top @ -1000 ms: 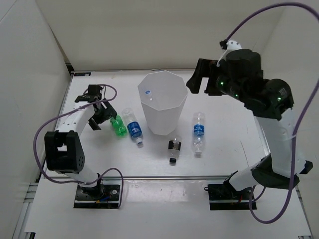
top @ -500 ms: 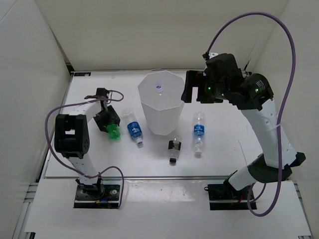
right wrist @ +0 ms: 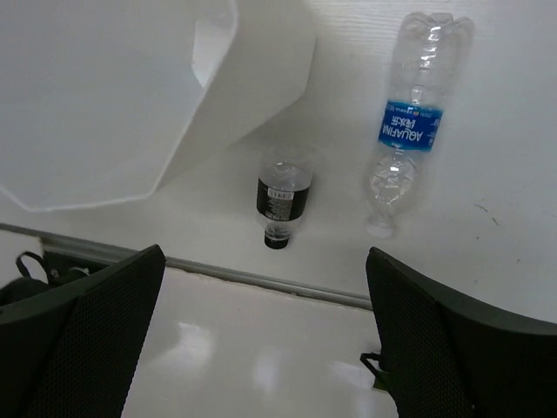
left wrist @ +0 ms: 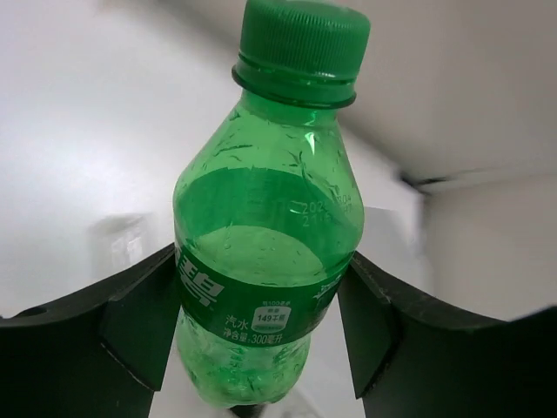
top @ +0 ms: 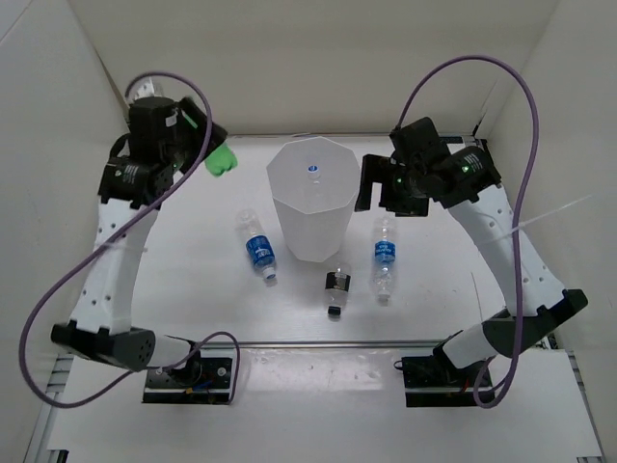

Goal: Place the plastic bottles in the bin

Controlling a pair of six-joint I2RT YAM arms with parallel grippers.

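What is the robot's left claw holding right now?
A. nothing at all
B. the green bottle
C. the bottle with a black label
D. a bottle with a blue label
B: the left wrist view shows the green bottle pinched in the left claw, with a dark claw pad pressed against each side of it.

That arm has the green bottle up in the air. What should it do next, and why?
Probably swing right until it is over the bin's open top. The left gripper holds the green bottle raised, but left of the bin, not above it.
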